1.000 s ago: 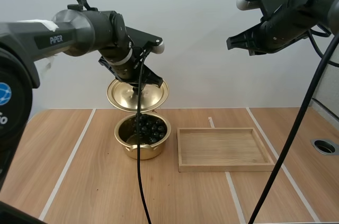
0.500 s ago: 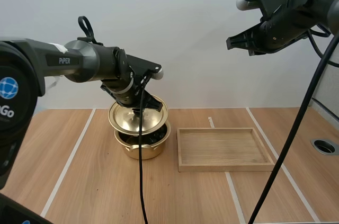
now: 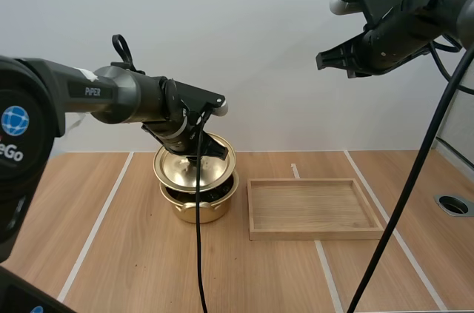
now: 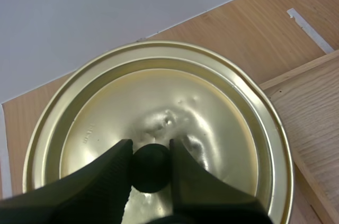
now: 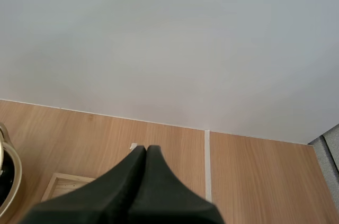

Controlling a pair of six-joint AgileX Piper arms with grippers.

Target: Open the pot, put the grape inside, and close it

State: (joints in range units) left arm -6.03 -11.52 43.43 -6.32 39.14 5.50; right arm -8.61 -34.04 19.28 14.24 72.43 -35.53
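lid (image 4: 212, 128) tilted over pot (image 3: 194, 208), knob (image 4: 151, 168) pinched by left gripper (image 4: 150, 149); right gripper (image 5: 146, 152) pressed together, raised

Left hand (image 4: 151, 149) pinched low, right hand (image 5: 142, 151) closed, raised high.

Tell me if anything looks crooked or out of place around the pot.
The lid hangs tilted over the pot, not flat on its rim, its knob pinched in the left pincer. The metal near the knob looks slightly dented.
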